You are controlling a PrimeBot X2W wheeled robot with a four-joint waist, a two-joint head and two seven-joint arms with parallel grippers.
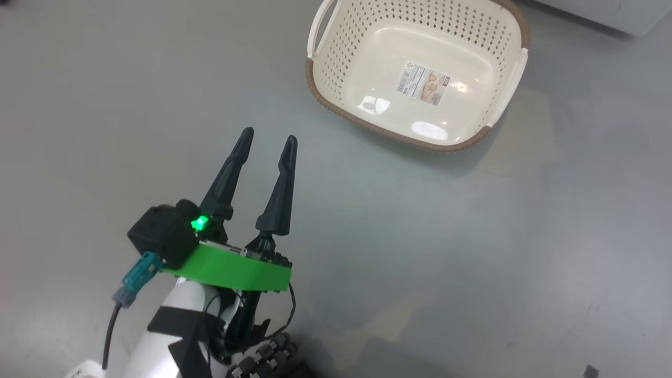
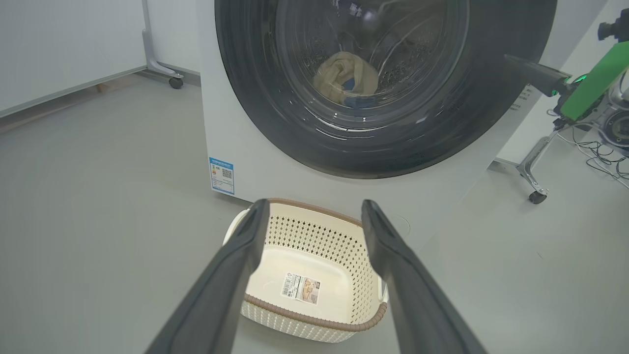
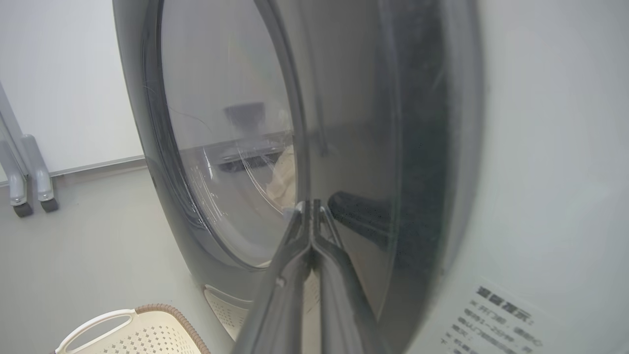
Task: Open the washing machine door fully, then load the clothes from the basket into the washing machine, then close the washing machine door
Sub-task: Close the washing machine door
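Observation:
The basket (image 1: 336,63) lies empty on the grey floor, its label sticker showing on the bottom. My left gripper (image 1: 268,136) hovers open to its left with nothing between the fingers. In the left wrist view the left gripper (image 2: 315,204) points over the basket (image 2: 319,236) toward the washing machine (image 2: 236,132). The washing machine door (image 2: 275,113) lies against the machine's front. Cream and blue clothes (image 2: 344,78) sit in the drum behind the glass. My right gripper (image 3: 312,204) is shut, its tips touching the door (image 3: 417,147) at the inner edge of its black rim; the right gripper (image 2: 513,60) meets the door's right side.
A blue sticker (image 2: 221,175) marks the machine's lower left front. Wheeled stand legs (image 2: 535,194) and loose cables (image 2: 599,152) lie right of the machine, and another castor (image 2: 172,81) lies to its left. The basket (image 3: 147,334) sits just below the door.

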